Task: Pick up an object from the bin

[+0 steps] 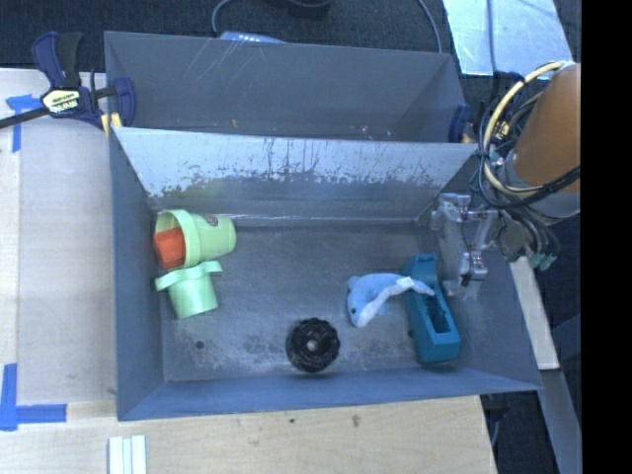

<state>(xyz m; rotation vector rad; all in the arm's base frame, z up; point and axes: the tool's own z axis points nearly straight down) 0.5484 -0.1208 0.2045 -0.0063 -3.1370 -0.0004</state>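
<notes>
Six things lie in the bin [296,171]; the teal block [433,322] sits just beside the gripper [465,262], on its near-wall side, long axis running from the gripper toward that wall. Whether the gripper is open cannot be told; nothing is visibly held.

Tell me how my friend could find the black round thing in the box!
Start at the grey bin and follow its lower wall in the picture to about the middle. There, alone on the floor, lies a black wheel-like disc. It is the only black, round thing: the pale blue soft toy and the teal block to its right are neither.
</notes>
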